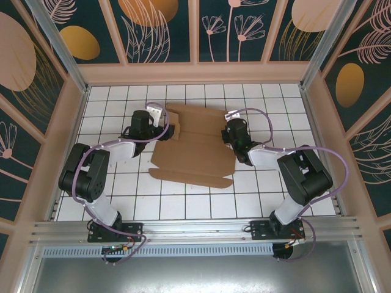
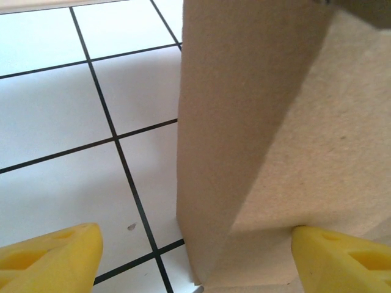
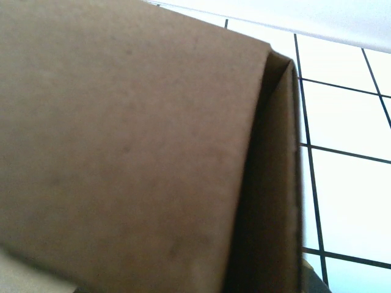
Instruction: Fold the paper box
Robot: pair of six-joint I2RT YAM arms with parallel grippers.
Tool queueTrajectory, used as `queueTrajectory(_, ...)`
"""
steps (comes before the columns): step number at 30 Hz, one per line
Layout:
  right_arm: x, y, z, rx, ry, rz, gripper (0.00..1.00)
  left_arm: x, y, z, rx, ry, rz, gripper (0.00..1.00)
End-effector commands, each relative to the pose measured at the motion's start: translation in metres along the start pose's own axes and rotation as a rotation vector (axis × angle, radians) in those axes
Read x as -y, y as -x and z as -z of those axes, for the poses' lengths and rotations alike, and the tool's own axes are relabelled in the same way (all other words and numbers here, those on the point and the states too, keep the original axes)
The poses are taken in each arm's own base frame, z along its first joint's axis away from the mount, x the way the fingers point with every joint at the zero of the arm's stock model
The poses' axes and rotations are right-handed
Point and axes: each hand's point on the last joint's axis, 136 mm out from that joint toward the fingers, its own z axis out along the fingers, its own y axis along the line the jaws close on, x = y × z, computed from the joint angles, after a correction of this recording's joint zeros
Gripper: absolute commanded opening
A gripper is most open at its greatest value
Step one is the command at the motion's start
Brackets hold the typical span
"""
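Note:
The paper box (image 1: 194, 146) is brown cardboard, lying partly folded in the middle of the tiled table. My left gripper (image 1: 162, 127) is at its left side. In the left wrist view the left gripper (image 2: 195, 265) is open. Its yellow fingers (image 2: 58, 259) stand far apart, and an upright flap of the paper box (image 2: 244, 122) rises between them, against the right finger. My right gripper (image 1: 230, 127) is at the box's right edge. A folded wall of the paper box (image 3: 134, 152) sits right against the right wrist camera and hides the jaws, which are shut on it.
White tiles with black lines form the table (image 1: 183, 201). Wooden walls (image 1: 195, 72) close it in at the back and both sides. A metal rail (image 1: 195, 229) carrying both arm bases runs along the near edge.

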Motion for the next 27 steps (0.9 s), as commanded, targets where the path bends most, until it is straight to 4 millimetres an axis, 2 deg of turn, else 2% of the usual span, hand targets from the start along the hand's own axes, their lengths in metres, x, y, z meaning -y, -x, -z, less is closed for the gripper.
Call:
queueTrajectory(1,-0.036,-0.007,0.01,-0.009,0.144,0.09,0.0,0.021,0.012,-0.001,0.06,-0.099,-0.038,0.82)
queueTrajectory(5,-0.036,-0.006,0.01,-0.007,0.144,0.09,0.0,0.02,0.012,-0.001,0.062,-0.091,-0.042,0.82)
queueTrajectory(9,-0.037,-0.004,0.012,-0.002,0.153,0.088,0.0,0.019,0.021,-0.003,0.073,-0.087,-0.046,0.82)
queueTrajectory(14,-0.039,-0.001,0.015,0.013,0.171,0.088,0.0,0.02,0.025,-0.018,0.041,-0.109,-0.047,0.77)
queueTrajectory(16,-0.04,0.0,0.016,0.017,0.174,0.087,0.0,0.019,0.023,-0.023,0.021,-0.108,-0.047,0.73)
queueTrajectory(17,-0.041,0.0,0.016,0.018,0.175,0.088,0.0,0.018,0.03,-0.025,0.032,-0.1,-0.049,0.7)
queueTrajectory(24,-0.041,0.0,0.017,0.021,0.164,0.097,0.0,-0.001,0.033,-0.032,0.026,0.011,-0.053,0.4)
queueTrajectory(27,-0.04,-0.002,0.016,0.021,0.16,0.098,0.0,-0.004,0.035,-0.032,0.037,0.022,-0.049,0.34)
